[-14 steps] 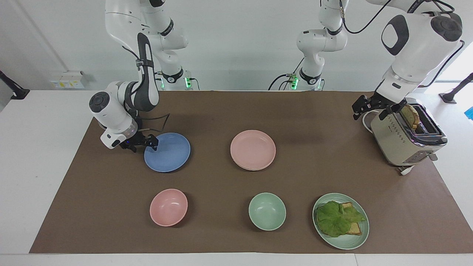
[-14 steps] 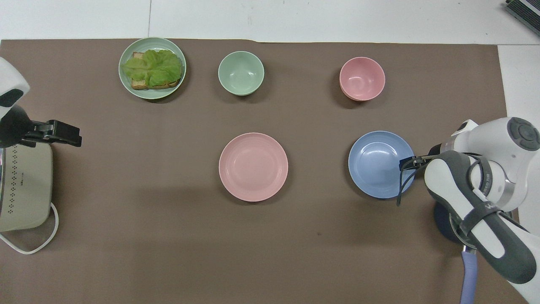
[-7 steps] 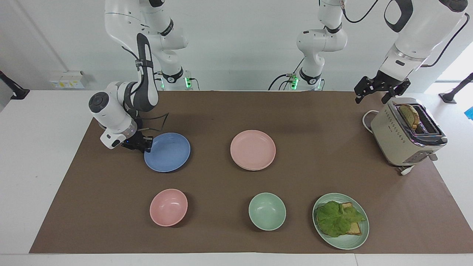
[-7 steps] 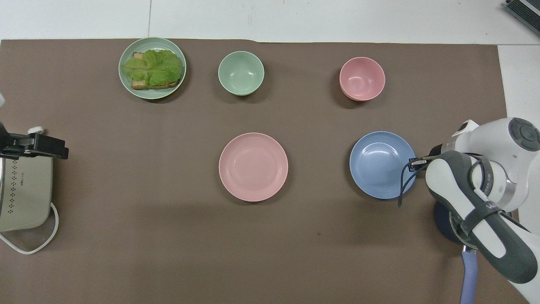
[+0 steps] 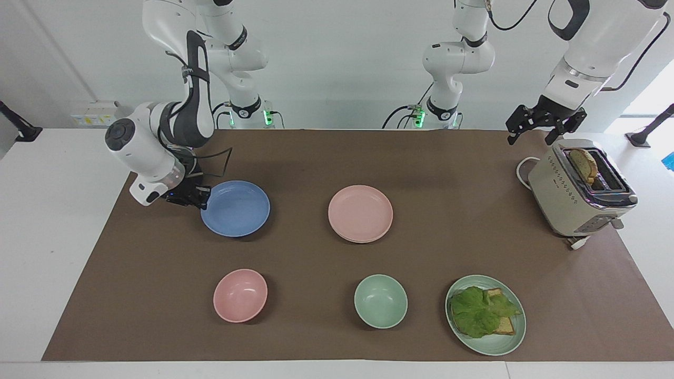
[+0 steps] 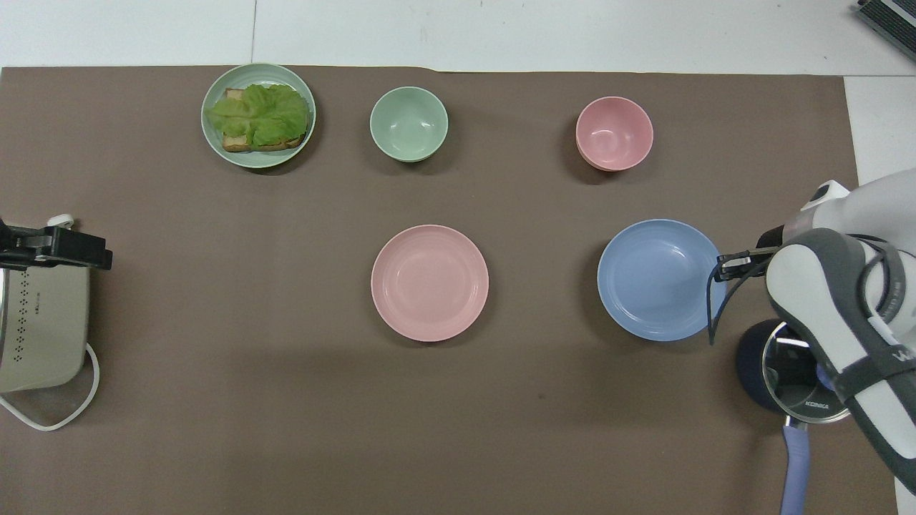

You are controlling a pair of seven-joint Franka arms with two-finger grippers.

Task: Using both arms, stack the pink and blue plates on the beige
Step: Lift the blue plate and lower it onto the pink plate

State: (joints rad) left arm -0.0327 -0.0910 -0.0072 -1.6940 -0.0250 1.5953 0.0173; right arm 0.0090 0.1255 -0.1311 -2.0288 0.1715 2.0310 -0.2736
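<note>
The blue plate [image 5: 236, 208] [image 6: 658, 279] hangs level just above the brown mat, its shadow under it. My right gripper [image 5: 202, 196] [image 6: 723, 267] is shut on its rim at the edge toward the right arm's end of the table. The pink plate [image 5: 360, 211] [image 6: 429, 282] lies mid-table. My left gripper [image 5: 532, 136] [image 6: 86, 252] hangs open and empty in the air over the toaster's end farthest from the robots.
A beige toaster [image 5: 574, 195] [image 6: 39, 329] holding a bread slice stands at the left arm's end. Farthest from the robots sit a pink bowl [image 5: 240, 295] [image 6: 614, 133], a green bowl [image 5: 380, 301] [image 6: 408, 123] and a green plate [image 5: 489, 350] [image 6: 258, 161] with a lettuce sandwich. A dark lidded pan [image 6: 787, 368] stands under the right arm.
My right gripper closed on the blue plate's rim, then lifted it off the mat. My left gripper rose from beside the toaster.
</note>
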